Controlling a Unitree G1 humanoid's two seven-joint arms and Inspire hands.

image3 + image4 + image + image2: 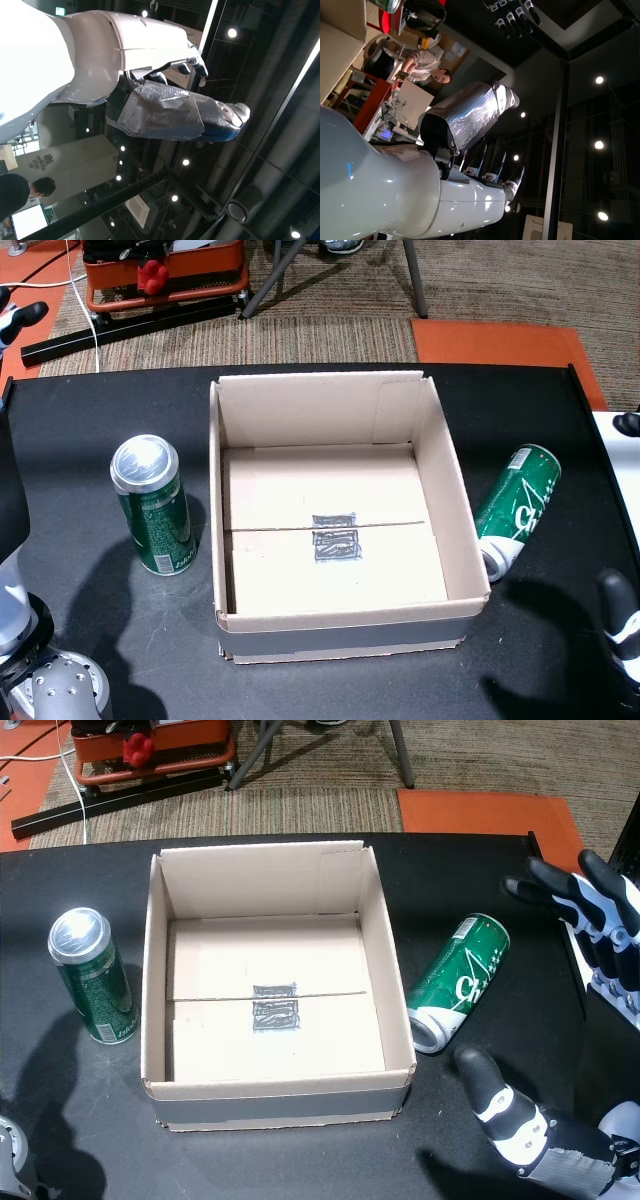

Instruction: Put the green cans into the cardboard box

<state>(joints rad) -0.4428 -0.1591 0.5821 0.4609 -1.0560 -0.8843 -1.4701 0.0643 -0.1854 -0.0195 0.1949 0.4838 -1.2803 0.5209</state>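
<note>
Green cans: one upright (153,505) left of the cardboard box (340,635), one lying (456,982) right | black table (300,1160), carpet (330,335) beyond | right hand (560,1020) spread, empty, near table edge | left hand (180,112): grip unclear

2 green cans (153,505) (517,506), 1 cardboard box (450,490), 2 robot hands (560,1140) (175,112).

The right hand (560,1030) has black-and-white jointed fingers (600,900), a grey textured thumb wrap, and a glossy white forearm shell.
</note>
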